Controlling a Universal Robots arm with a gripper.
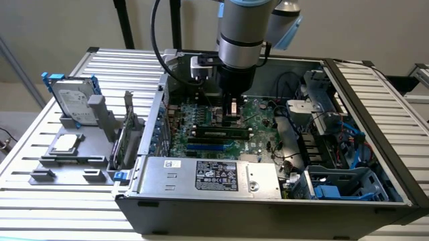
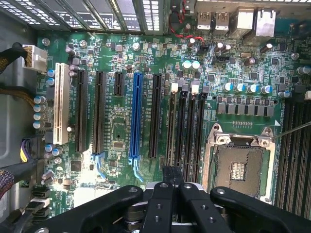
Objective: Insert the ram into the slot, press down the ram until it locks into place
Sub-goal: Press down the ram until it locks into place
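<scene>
Hanging over ram [image 1: 221, 133] in slot [image 2: 173, 131], pincer [image 1: 232, 121] pressed together; stick seeming light, stiff, fragile, with top edge safest contact.

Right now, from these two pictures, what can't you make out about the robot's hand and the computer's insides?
What the hand carries can be made out: nothing, its fingers are shut together.
Near ends of the black memory slots: wrist view, hidden under the hand.
More dark slots beside the processor socket: wrist view, cut off by the picture's edge.
Print on the power supply label: exterior view, too small.
</scene>
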